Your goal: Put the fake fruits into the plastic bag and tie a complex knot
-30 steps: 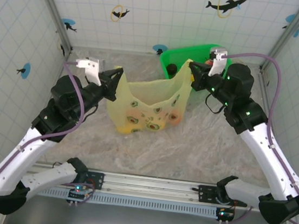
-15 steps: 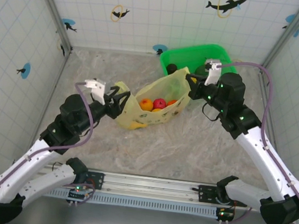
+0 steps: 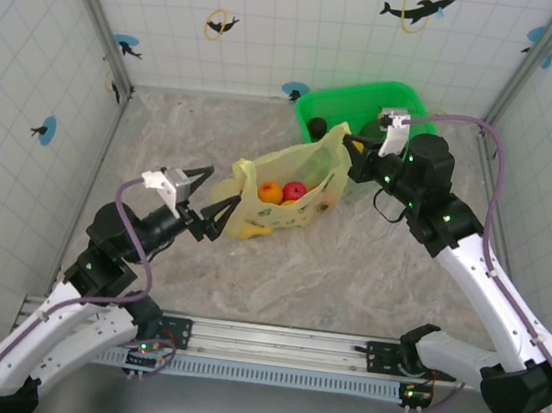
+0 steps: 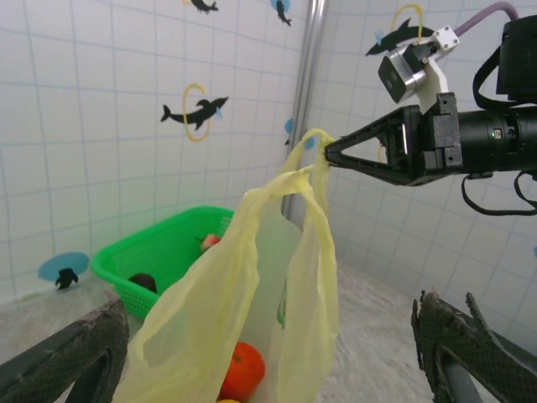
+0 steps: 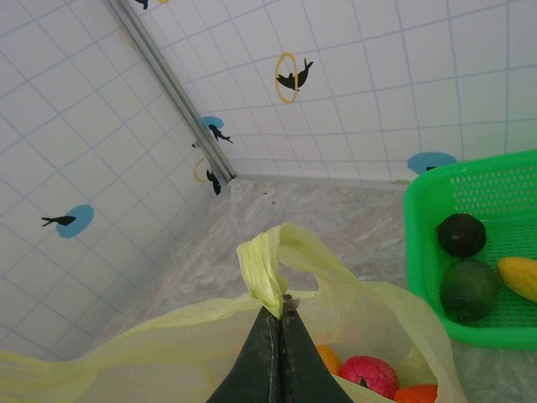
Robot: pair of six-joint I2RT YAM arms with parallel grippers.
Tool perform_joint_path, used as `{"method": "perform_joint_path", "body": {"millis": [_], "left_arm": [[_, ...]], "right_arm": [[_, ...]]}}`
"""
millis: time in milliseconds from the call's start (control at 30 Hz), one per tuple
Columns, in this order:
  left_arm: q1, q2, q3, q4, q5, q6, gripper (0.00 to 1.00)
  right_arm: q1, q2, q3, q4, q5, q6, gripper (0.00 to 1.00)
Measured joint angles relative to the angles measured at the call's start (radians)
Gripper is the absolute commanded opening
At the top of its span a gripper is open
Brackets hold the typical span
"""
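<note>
While the plastic bag point(image 3: 275, 198) is being hung by one handle from the pinched-shut R gripper point(image 5: 281, 309), the L gripper point(image 3: 221, 189) is being held spread wide, empty, beside it. Fake fruits point(image 3: 284, 190) are being contained inside. The bag is being supported by the marbled beige tabletop point(image 3: 349, 271), w/ green basket point(image 3: 341, 104) behind and white tiled walls point(image 3: 278, 25) w/ dolphin stickers point(image 3: 418, 7) around.

White arms point(image 3: 492, 294) with black joints, purple cables point(image 3: 473, 119), black jaws.

The plastic bag point(image 4: 252, 277) hangs as thin translucent yellow-green film, softly creased and faintly shiny. The fake fruits point(image 3: 271, 192) inside gleam as smooth, glossy plastic. The basket point(image 5: 417, 260) is rigid bright-green plastic with a meshed floor. The tabletop point(image 3: 369, 268) looks like matt marbled stone. On the left gripper point(image 3: 220, 188), the fingers point(image 4: 466, 348) are matt black and finely cross-hatched.
</note>
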Motion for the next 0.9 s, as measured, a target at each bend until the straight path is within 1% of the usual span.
{"method": "perform_joint_path", "body": {"millis": [133,200,267,367,433,700,900], "left_arm": [[0.0,-0.087,-0.097,0.084,-0.093,0.003,0.95],[0.001,-0.111,-0.14,0.129,-0.095,0.003,0.96],[0.001,-0.108,-0.183,0.171,-0.068,0.002,0.97],[0.001,-0.069,-0.23,0.219,-0.016,0.009,0.97],[0.001,-0.043,-0.253,0.252,-0.003,0.028,0.97],[0.002,0.076,-0.258,0.425,-0.051,0.081,0.98],[0.004,0.172,-0.258,0.531,-0.025,0.08,0.97]], "right_arm": [[0.0,0.0,0.0,0.014,0.0,0.0,0.0],[0.0,-0.001,0.0,0.024,0.0,0.0,0.0],[0.0,-0.005,0.0,0.028,-0.001,0.0,0.0],[0.0,-0.007,0.0,0.03,-0.002,0.0,0.0],[0.0,-0.007,0.0,0.034,-0.008,0.0,0.0],[0.0,-0.007,-0.003,0.05,-0.026,0.003,0.0],[0.0,-0.007,-0.011,0.062,-0.038,0.007,0.0]]}}
